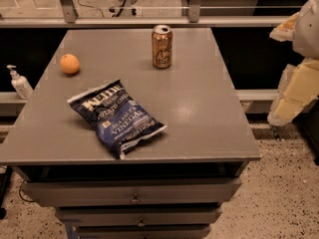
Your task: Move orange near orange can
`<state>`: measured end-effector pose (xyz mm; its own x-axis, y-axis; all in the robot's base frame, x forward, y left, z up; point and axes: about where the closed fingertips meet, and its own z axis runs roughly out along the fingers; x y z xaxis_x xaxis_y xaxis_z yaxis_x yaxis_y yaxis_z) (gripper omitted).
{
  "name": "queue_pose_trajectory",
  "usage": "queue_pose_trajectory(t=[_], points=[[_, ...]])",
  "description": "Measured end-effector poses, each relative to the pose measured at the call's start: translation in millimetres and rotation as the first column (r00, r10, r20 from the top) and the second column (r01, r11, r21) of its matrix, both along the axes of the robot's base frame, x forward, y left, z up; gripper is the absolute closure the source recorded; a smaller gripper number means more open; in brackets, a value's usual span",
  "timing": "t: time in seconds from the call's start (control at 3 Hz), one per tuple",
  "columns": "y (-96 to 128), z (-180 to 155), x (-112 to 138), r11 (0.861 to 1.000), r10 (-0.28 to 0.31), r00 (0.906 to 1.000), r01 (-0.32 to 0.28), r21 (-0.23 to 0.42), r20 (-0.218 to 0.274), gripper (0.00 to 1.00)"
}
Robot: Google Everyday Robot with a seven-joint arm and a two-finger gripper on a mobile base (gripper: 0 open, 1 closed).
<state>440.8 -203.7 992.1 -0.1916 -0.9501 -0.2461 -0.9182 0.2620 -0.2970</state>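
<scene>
1. White plastic pump bottle – stands beside the grey flat-topped table, farthest from the gripper.
2. Small round orange fruit – on the tabletop, at the side opposite the gripper, well apart from it.
3. Dark blue crinkled chip bag – lies flat, between the orange fruit and the gripper.
4. Upright orange-brown aluminium drink can – nearest to the gripper, well apart from the orange fruit.
5. Cream-coloured gripper – off the table's right edge, touching nothing; spread fully open.

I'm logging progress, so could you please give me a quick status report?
End effector far right, off the table. Orange at table's left, apart from can. Chip bag nearer the front, not between them.
</scene>
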Motion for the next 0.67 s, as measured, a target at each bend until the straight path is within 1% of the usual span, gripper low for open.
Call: queue_pose_trajectory(t=[0.33,0.67], points=[[62,5,6,0.992,0.072,0.9965,-0.076,0.097,0.042,0.00],[156,15,13,0.953,0.176,0.9776,-0.199,0.228,0.115,0.00]])
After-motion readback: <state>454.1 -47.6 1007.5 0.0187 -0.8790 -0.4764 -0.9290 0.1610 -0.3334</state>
